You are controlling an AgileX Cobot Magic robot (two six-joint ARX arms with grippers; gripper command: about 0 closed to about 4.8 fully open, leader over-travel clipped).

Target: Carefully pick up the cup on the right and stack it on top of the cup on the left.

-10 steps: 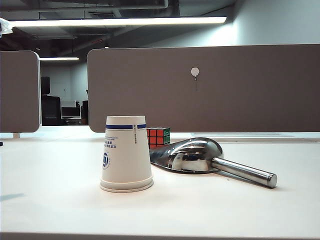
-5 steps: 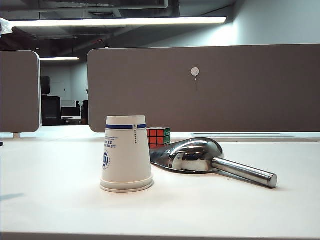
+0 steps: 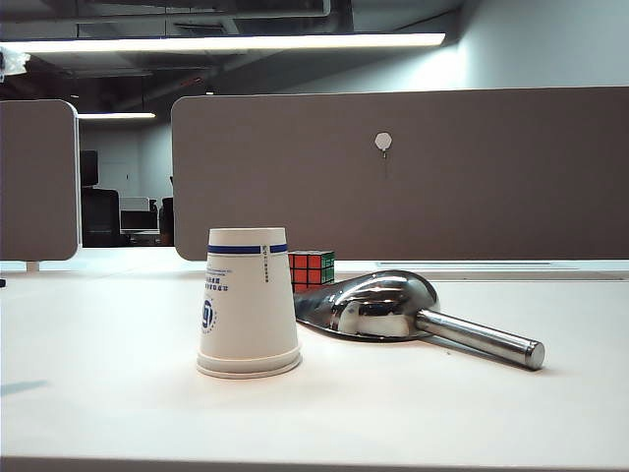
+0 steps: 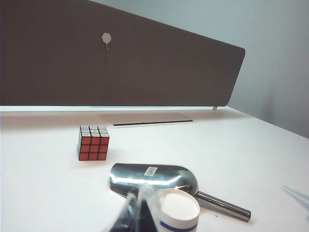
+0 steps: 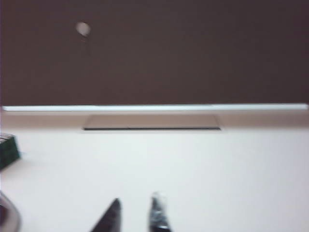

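paper cup [image 3: 248,305] stands upside down on the table [image 3: 98,413], left of the middle and nearer the front edge, with the cube [image 3: 312,267] behind it and the scoop [image 3: 383,305] beside it; it is nested over a second cup. it looks light and thin-walled and easy to crush, so i would hold it softly on two opposite sides near the stiffer closed top. left gripper [image 4: 138,212], well back from the cup, seems closed on nothing, and right gripper [image 5: 135,215], over bare table, has its jaws a little apart and empty.
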